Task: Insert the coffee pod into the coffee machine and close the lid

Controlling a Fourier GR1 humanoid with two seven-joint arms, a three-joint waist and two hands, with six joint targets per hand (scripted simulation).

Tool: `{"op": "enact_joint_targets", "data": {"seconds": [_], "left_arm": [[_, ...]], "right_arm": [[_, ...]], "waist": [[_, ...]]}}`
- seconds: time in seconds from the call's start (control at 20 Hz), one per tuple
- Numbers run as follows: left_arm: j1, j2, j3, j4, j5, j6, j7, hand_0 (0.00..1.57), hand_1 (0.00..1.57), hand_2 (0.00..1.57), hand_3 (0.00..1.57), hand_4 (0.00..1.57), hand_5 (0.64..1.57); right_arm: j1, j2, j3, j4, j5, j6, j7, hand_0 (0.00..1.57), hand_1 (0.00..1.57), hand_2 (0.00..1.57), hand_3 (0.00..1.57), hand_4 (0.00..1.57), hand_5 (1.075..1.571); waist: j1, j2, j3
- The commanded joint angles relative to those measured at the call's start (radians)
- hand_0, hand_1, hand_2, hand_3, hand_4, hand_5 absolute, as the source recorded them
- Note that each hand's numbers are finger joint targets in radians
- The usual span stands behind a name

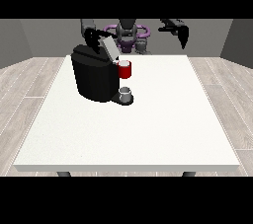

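A black coffee machine [94, 77] stands on the white table [148, 124] at the back left. Its grey lid [109, 48] is tilted up and open. A red holder [125, 69] sticks out of the machine's front, with a pale pod-like top showing in it. A small grey cup [125, 93] sits on the machine's base under it. The hand at the view's left [92, 39] is at the top of the machine, right behind the raised lid. The hand at the view's right [182, 33] hangs in the air beyond the table's far right corner, its fingers pointing down.
The robot's torso [127, 35] is behind the table's far edge. Wooden floor [29, 85] surrounds the table. The table's front and right parts show bare white surface.
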Motion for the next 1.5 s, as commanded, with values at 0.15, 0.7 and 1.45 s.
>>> {"op": "enact_joint_targets", "data": {"seconds": [0.15,0.7,1.45], "left_arm": [[0.055,0.004,-0.039,-0.041,-0.015,-0.002,-0.027,0.0,0.0,0.0,0.0,0.0,1.571],[0.062,0.047,-0.008,-0.029,0.034,-0.012,0.015,0.0,0.0,0.0,0.0,0.0,1.571],[0.0,0.041,-0.038,-0.024,0.025,0.032,0.023,0.0,0.0,0.0,0.0,0.0,1.571]], "right_arm": [[-0.071,-0.014,-0.03,0.092,0.006,-0.006,0.011,0.0,0.0,0.0,0.0,0.0,1.571],[-0.119,0.005,0.006,0.11,0.033,0.023,0.011,0.0,0.0,0.0,0.0,0.18,1.571],[-0.242,0.037,0.04,0.167,0.13,-0.012,-0.026,0.0,0.0,0.0,0.0,0.12,1.571]], "waist": [[0.032,0.031,0.0045],[0.023,0.0,0.0045],[0.039,0.035,0.0046]]}}
